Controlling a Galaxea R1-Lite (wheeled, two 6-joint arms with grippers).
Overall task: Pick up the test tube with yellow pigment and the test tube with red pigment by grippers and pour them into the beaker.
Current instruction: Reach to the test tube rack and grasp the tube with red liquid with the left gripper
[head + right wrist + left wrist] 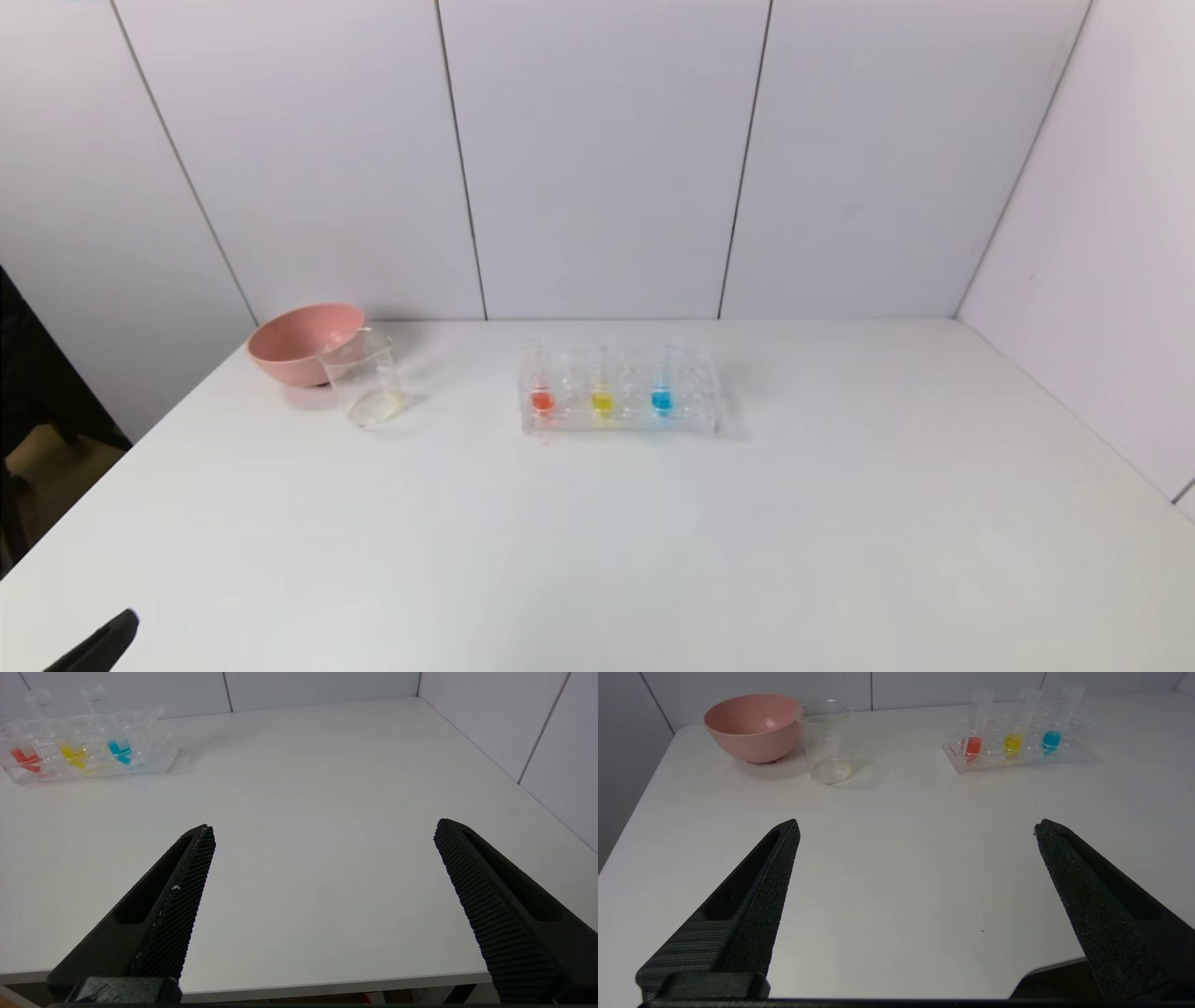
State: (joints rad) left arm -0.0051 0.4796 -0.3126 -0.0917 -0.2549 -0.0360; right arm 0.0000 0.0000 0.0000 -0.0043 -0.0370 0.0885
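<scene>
Black, finely textured pads on left gripper (917, 828) and right gripper (322, 828). Ahead of left gripper: pink bowl (754, 725); clear colourless beaker (827, 742); clear rack (1013, 756). In rack: red-orange liquid in test tube with red pigment (974, 737), yellow in test tube with yellow pigment (1014, 735), blue in blue-liquid tube (1052, 732). White table (597, 541); pale grey wall panels (597, 159), dark seams.

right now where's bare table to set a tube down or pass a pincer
Bare: the wide front of the table, the stretch right of the tube rack, and the gap between rack and beaker. Crowded: the far left, where the beaker stands close by the pink bowl.
</scene>
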